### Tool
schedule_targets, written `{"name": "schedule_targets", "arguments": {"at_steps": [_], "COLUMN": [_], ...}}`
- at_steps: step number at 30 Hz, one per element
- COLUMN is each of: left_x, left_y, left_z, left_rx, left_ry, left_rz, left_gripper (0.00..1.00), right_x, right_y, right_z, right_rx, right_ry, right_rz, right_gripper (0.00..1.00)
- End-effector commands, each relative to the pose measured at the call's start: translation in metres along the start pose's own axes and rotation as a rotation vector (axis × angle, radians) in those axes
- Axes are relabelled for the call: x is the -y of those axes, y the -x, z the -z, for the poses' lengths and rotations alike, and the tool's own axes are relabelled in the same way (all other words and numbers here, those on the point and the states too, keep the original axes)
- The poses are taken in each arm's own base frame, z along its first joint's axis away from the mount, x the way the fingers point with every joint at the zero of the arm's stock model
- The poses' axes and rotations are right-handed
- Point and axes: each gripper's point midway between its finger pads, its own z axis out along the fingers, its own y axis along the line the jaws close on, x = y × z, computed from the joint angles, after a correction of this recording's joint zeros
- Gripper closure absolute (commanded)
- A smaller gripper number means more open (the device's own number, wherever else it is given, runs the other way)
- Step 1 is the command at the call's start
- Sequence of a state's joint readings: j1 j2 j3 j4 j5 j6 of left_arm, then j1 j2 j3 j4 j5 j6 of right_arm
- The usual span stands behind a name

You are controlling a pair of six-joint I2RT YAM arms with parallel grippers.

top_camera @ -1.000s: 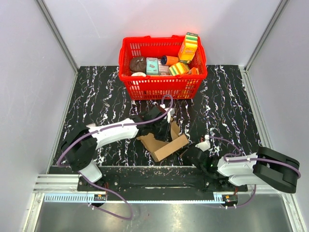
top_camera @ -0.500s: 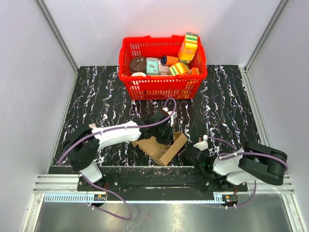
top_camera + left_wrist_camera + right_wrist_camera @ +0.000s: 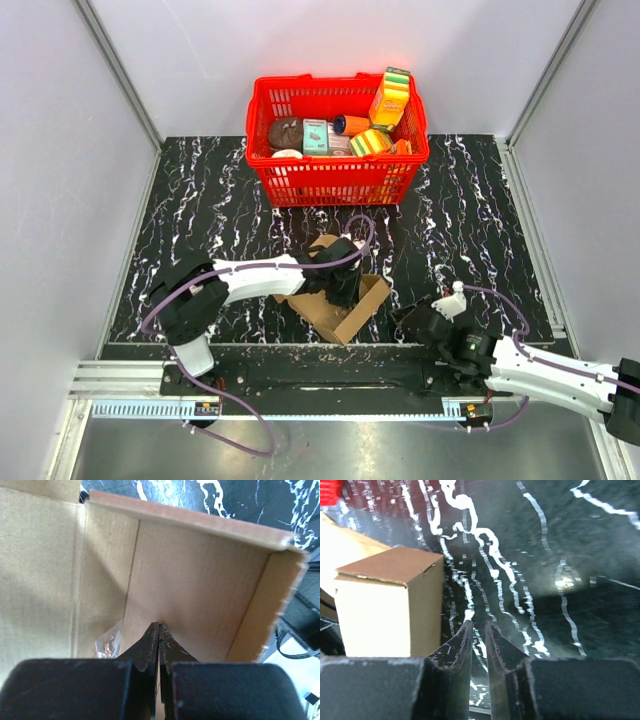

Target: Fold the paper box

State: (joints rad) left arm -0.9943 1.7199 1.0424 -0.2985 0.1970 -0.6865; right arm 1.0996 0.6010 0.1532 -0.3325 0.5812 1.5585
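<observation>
The paper box (image 3: 338,318) is plain brown cardboard, partly folded, and lies open-topped near the table's front edge. My left gripper (image 3: 340,286) reaches down into it. In the left wrist view its tips (image 3: 159,625) are shut together and pressed against the box's inner panel (image 3: 200,590), holding nothing. My right gripper (image 3: 406,322) sits just right of the box, clear of it. Its fingers (image 3: 478,626) stand slightly apart over the black marble table with nothing between them. The box's closed corner (image 3: 390,605) shows to their left.
A red plastic basket (image 3: 338,182) full of colourful packages stands at the back centre. A scrap of clear plastic (image 3: 111,640) lies inside the box. The black rail (image 3: 320,366) with the arm bases runs along the front edge, close in front of the box.
My right gripper has let go of the box's right end, drawn back to the right and parted its fingers. My left gripper has moved down into the box, which turned slightly.
</observation>
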Motion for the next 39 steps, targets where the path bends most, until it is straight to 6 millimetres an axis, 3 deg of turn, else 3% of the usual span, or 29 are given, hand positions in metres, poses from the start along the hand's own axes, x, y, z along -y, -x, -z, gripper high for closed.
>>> {"name": "schedule_targets", "arguments": {"at_steps": [1,13,20,25,32,39], "left_x": [0.018,0.034,0.054,0.066,0.062,0.064], "left_y": [0.014,0.011,0.011,-0.002,-0.017,-0.008], "left_z": [-0.005,-0.013,-0.015,-0.021,-0.034,-0.025], "left_rx": [0.037,0.023,0.022,0.002,-0.034,-0.01], "left_ry": [-0.024,-0.003,-0.015,-0.019,0.01,0.04], "left_rz": [-0.011,-0.041,-0.068,-0.084,-0.084,-0.101], "left_gripper": [1.0,1.0,1.0,1.0,1.0,1.0], "right_x": [0.02,-0.005,-0.005,-0.009,-0.015,-0.016], "right_y": [0.027,0.06,0.069,0.074,0.08,0.089], "right_z": [0.013,0.038,0.048,0.054,0.06,0.07], "right_rx": [0.098,0.184,0.191,0.201,0.212,0.229], "right_ry": [-0.125,-0.097,-0.083,-0.079,-0.07,-0.069], "right_rz": [0.092,0.173,0.172,0.17,0.176,0.179], "right_gripper": [0.77,0.74,0.73,0.73,0.73,0.73]}}
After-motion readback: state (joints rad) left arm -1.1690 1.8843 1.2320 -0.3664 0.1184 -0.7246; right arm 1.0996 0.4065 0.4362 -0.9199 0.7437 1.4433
